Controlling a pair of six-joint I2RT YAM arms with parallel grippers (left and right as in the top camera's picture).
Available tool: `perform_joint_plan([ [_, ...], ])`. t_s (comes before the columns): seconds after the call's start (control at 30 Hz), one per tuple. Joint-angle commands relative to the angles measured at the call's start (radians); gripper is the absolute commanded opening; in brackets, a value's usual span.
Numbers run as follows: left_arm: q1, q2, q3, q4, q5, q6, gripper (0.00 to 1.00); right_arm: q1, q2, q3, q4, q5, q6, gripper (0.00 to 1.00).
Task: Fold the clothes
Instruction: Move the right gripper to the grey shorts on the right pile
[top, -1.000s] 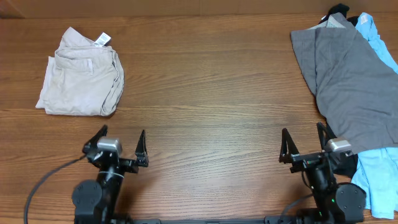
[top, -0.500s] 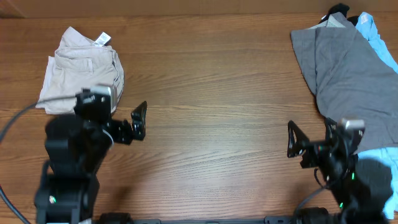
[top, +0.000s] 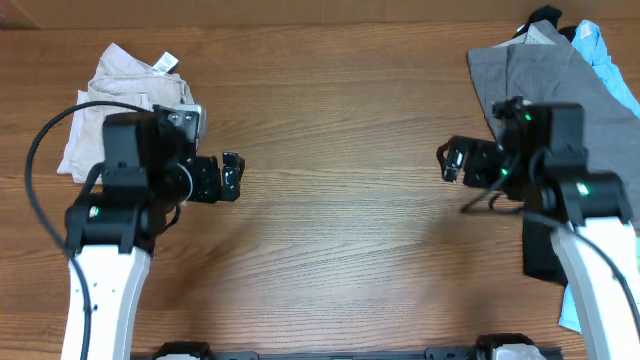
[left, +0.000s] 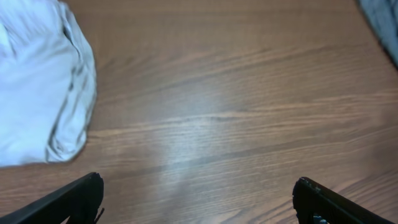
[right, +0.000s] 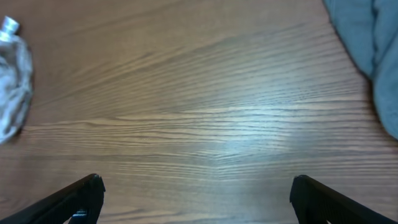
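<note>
The clothes (top: 540, 72), a plain mid-grey garment, lie spread flat on the wooden table (top: 340, 120) on the right gripper's (top: 452, 162) side. In the overhead view its near edge runs just beside and behind that gripper's fingertips, and the right arm hangs over the middle of the cloth. From the right wrist the clothes (right: 364, 34) fill only the upper right corner, out beyond the right-hand finger (right: 323, 199). The right gripper (right: 197, 180) itself stands over bare wood with its jaws spread wide, nothing between them and nothing touching the fabric. The left gripper (top: 230, 175) is well apart from the garment, across the bare middle of the table. Its jaws are also spread wide and hold nothing. From the left wrist only a sliver of the grey cloth (left: 382, 18) shows in the far upper right corner, well past the left gripper (left: 199, 182). Folded beige trousers (top: 120, 75) with a white tag (top: 166, 63) lie just behind and beside the left gripper, partly under its arm. They appear as a pale bundle (left: 37, 81) to the left of its fingers, and as a small patch (right: 12, 81) at the left edge of the right wrist view. A light-blue shirt (top: 597, 42) peeks out from under the far side of the grey garment, away from both grippers.
</note>
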Motion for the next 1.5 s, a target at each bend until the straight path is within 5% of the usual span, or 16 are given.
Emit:
perform_joint_plan([
  [0.0,0.005,0.073,0.020,0.004,0.076,0.019,1.00,-0.002,0.089,0.029,0.039,-0.004,0.003,1.00],
  [0.27,0.005,0.201,0.020,0.030,0.182,0.116,1.00,-0.019,0.257,0.029,0.136,0.020,-0.011,1.00],
  [0.3,0.005,0.202,0.020,0.043,0.179,0.117,1.00,-0.029,0.286,0.029,0.155,0.096,-0.018,0.93],
  [0.43,0.005,0.202,0.020,0.059,0.178,0.117,1.00,-0.094,0.315,0.028,0.239,0.246,0.114,0.90],
  [0.87,-0.023,0.202,0.019,0.051,0.125,0.128,0.98,-0.221,0.584,0.028,0.496,0.346,0.138,0.72],
  [1.13,-0.069,0.202,0.019,0.040,0.073,0.127,0.98,-0.239,0.608,0.028,0.531,0.449,0.162,0.70],
  [1.47,-0.082,0.202,0.019,0.066,0.043,0.119,1.00,-0.259,0.615,-0.031,0.587,0.428,0.161,0.48],
])
